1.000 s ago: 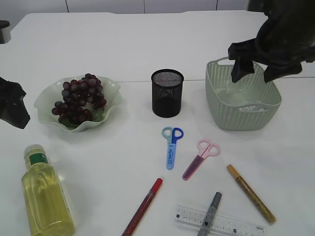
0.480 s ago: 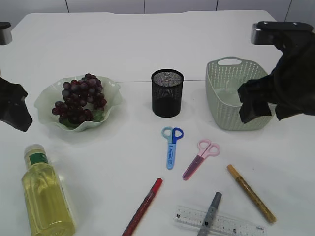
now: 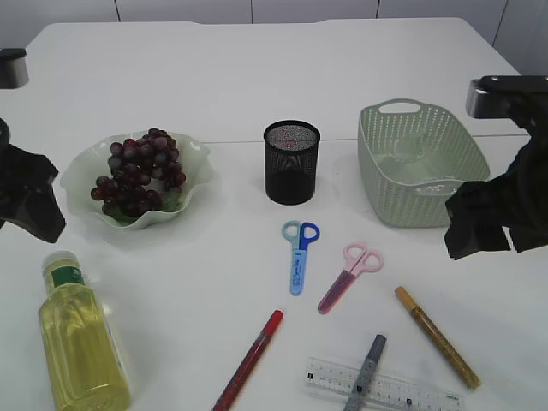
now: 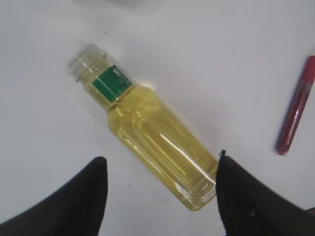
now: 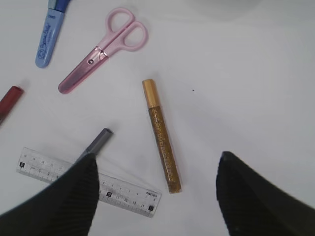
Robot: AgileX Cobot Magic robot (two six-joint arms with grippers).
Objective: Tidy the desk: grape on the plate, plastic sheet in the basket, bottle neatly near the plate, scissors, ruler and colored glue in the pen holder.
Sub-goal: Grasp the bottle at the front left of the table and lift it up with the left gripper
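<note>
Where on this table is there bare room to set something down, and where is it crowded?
Free: the far strip behind the plate, pen holder and basket; also between the bottle and the blue scissors. Crowded: the near right, among pink scissors, glue pens and ruler.

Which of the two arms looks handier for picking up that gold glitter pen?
The right one, probably. Its open right gripper hangs almost directly over the gold glue pen, while the left gripper hovers over the bottle across the table.

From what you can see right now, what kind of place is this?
Probably a staged desk-tidying setup on a white table: stationery like the scissors and ruler lies near a mesh pen holder, beside a plate of grapes.
</note>
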